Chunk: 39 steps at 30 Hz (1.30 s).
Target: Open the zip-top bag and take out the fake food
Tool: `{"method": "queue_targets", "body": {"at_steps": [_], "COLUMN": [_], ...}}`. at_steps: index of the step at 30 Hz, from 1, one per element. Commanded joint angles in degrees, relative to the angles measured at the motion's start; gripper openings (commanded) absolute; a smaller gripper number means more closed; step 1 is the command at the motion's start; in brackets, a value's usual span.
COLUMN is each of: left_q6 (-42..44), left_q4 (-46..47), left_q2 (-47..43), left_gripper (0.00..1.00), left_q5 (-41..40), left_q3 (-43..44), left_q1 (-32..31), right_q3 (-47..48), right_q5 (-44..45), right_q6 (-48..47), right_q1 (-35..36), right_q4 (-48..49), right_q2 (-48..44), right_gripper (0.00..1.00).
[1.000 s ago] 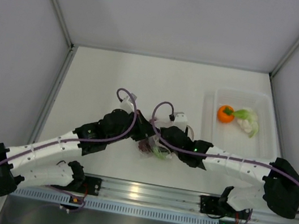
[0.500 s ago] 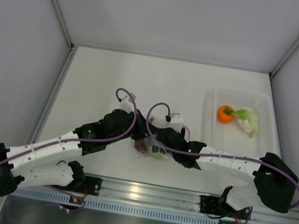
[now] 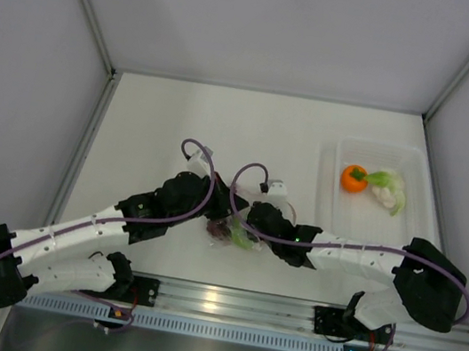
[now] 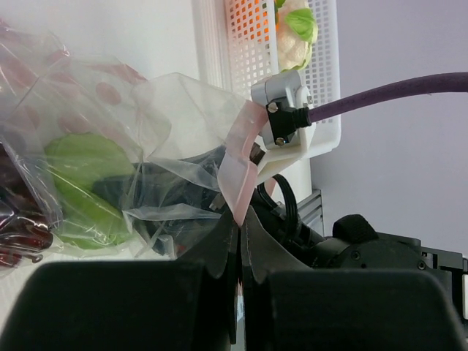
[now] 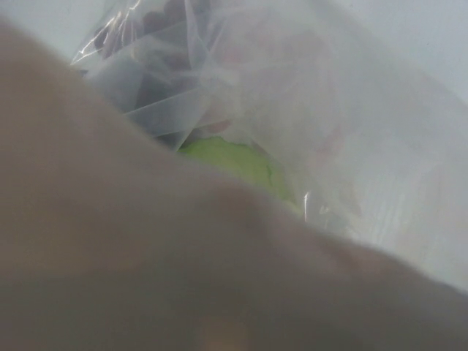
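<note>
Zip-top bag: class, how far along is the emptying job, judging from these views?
Done: the bag looks open; the orange and leafy vegetable lie in the tray. In hand: left claw shut on the pink strip; right claw at the bag's mouth, grip unclear. Left: green vegetable and grapes, inside the bag.

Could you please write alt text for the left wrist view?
The left gripper pinches the pink strip of the zip-top bag, which holds a green vegetable and dark grapes. Behind stands a tray with an orange fruit and a leafy vegetable.
</note>
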Motion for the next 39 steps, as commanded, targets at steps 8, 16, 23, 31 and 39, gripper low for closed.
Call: {"method": "queue_targets", "body": {"at_steps": [8, 16, 23, 31, 39], "left_q6": [0.6, 1.2, 1.4, 2.0, 2.3], "left_q4": [2.6, 2.6, 2.6, 1.2, 0.5], "left_q2": [0.1, 1.5, 0.8, -1.5, -2.2], "left_gripper": [0.00, 0.00, 0.00, 0.00, 0.00], "left_q5": [-1.5, -1.2, -1.1, -2.2, -2.8], "left_q3": [-0.3, 0.1, -0.5, -1.4, -2.6], "left_q1": [-0.1, -0.1, -0.1, -0.1, -0.1], "right_q3": [-1.5, 2.3, 4.9, 3.7, 2.2], "right_q5": [0.4, 6.8, 18.2, 23.7, 25.3], "right_q6": [-2.7, -6.2, -7.6, -4.6, -2.5], "right_q1": [2.0, 2.3, 1.5, -2.9, -3.7], "right_q4": [-12.9, -17.4, -22.4, -22.1, -17.4], "right_q2": [-4.4, -13.5, -14.6, -15.4, -22.5], "right_gripper": [0.06, 0.06, 0.03, 0.00, 0.00]}}
